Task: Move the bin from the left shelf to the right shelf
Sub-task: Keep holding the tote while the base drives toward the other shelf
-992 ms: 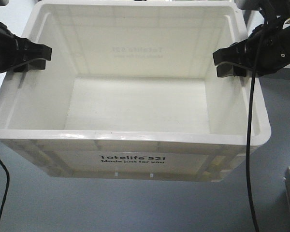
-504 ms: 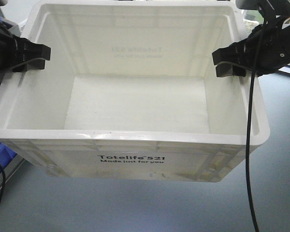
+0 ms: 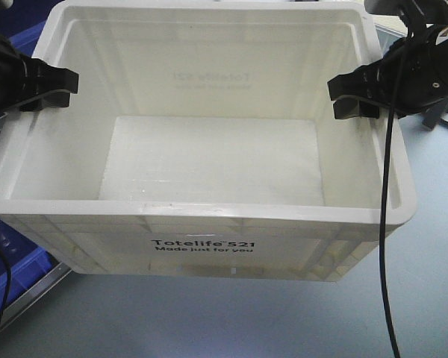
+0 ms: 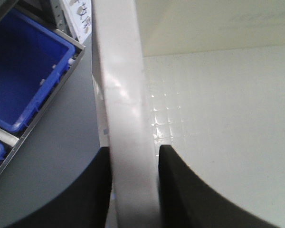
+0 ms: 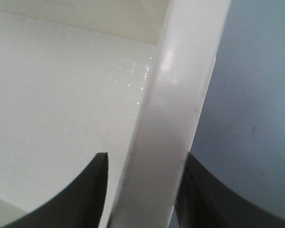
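Note:
The white bin [image 3: 209,211], printed "Totelife 521", fills the front view, empty and held up above the grey floor. My left gripper [image 3: 56,86] is shut on its left rim, my right gripper [image 3: 351,97] on its right rim. In the left wrist view the bin's thick rim [image 4: 121,95] runs between the two black fingers of the left gripper [image 4: 133,152]. The right wrist view shows the rim [image 5: 180,95] clamped the same way in the right gripper [image 5: 145,159], one finger inside the bin and one outside.
Blue plastic bins [image 3: 15,276] on a metal shelf rail [image 3: 30,294] lie low at the left, seen also as blue bins [image 4: 23,80] beside the bin. Grey floor [image 3: 284,321] lies below. A black cable [image 3: 383,261] hangs from the right arm.
The background has slid to the right: blue bins and a shelf rail have come into view at the lower left. The bin sits the same in both grips.

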